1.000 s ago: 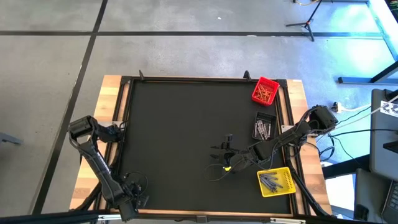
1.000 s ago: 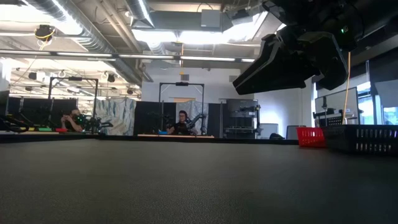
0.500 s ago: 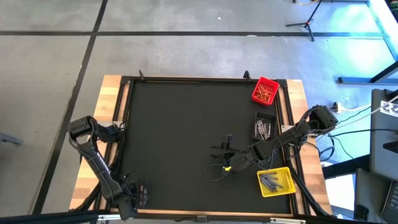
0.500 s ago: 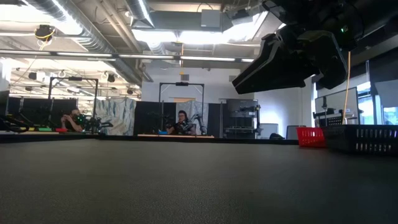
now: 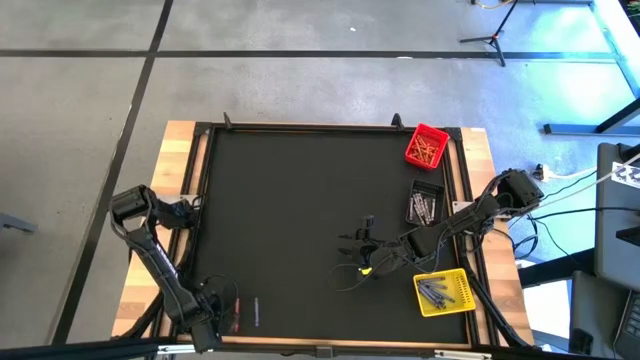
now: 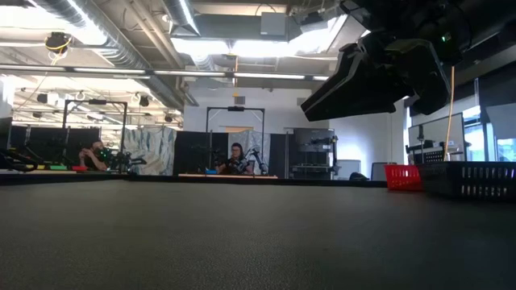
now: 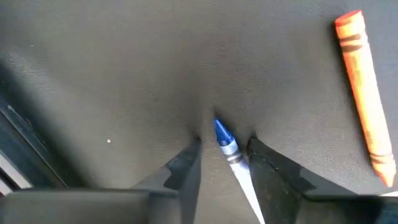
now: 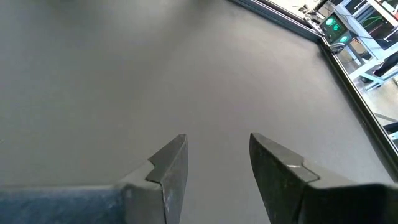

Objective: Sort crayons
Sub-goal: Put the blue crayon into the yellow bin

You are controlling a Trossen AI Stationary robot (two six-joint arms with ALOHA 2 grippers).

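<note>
My left gripper [image 5: 218,318] points down at the mat's near left corner. In its wrist view the fingers [image 7: 186,167] stand open on either side of a blue crayon [image 7: 225,142] that lies on the mat, with an orange crayon [image 7: 365,127] off to one side. From above, a red crayon [image 5: 237,313] and a pale crayon [image 5: 256,312] lie just right of that gripper. My right gripper [image 5: 346,262] hangs open over bare mat [image 8: 217,149], right of the centre. My left gripper comes from above with a finger on each side of the blue crayon's tip end [image 7: 219,132]. The crayon lies flat on the mat, close to one finger [image 7: 264,165]. I cannot tell whether that finger touches it.
Along the mat's right edge stand a red bin [image 5: 427,146] with orange crayons, a black bin [image 5: 424,206] with grey ones and a yellow bin [image 5: 444,292] with dark ones. A raised frame [image 5: 300,127] borders the mat. People sit far behind the table [image 6: 235,159].
In the high view the two crayons beside my left gripper have come into sight: a second ago that spot was bare mat. My right arm has kept still.
</note>
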